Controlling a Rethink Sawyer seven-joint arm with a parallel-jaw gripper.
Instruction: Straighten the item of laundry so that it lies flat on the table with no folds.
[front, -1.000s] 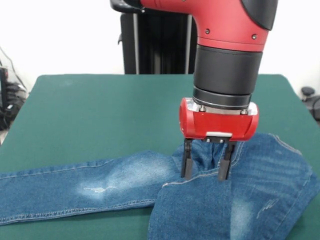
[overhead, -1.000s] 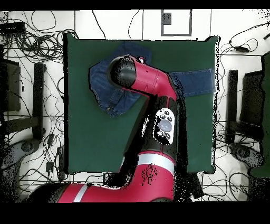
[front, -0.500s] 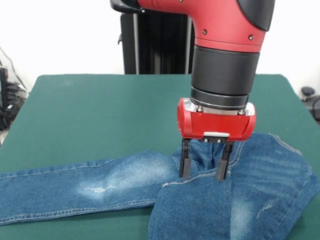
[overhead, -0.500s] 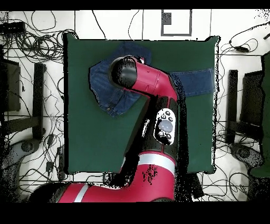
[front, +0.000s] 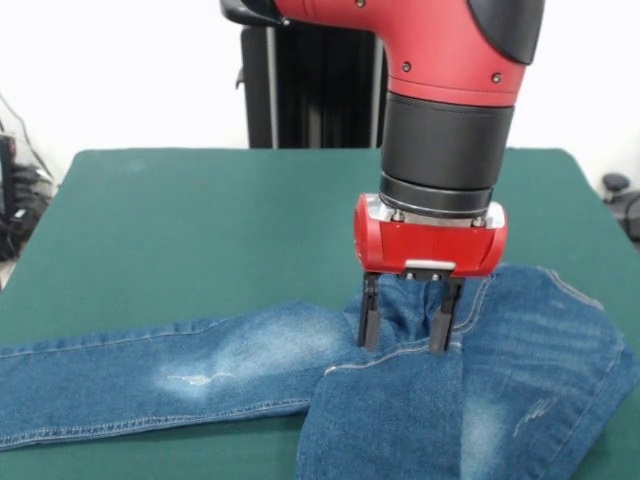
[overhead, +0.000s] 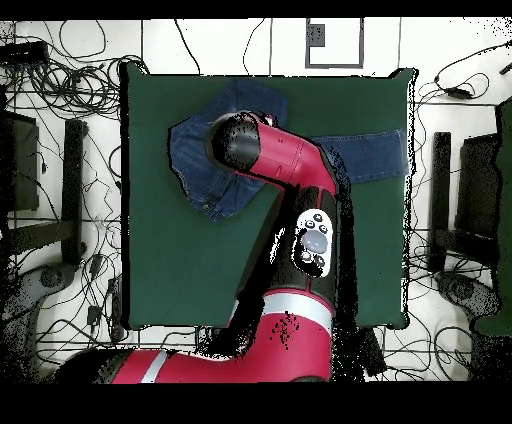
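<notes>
The item of laundry, a pair of blue jeans (front: 230, 365) with faded whitish patches, lies at the near side of the green table (front: 200, 220). One leg stretches flat to the left. The other part is folded over itself at the lower right (front: 510, 400). My gripper (front: 403, 345) hangs open, pointing straight down over the fold where the two parts meet, its black fingertips (front: 367, 338) at the denim with nothing clamped between them. In the overhead view the red arm (overhead: 290, 170) covers the gripper and the middle of the jeans (overhead: 200, 165).
Wide green cloth surrounds the jeans on the table (overhead: 190, 270). Tangled cables (overhead: 60, 120) lie on the floor around it, with dark stands (overhead: 75, 180) at both sides. A black column (front: 310, 90) stands behind the table.
The gripper has shifted slightly left in the front view and its tips sit a little higher. The jeans have not moved.
</notes>
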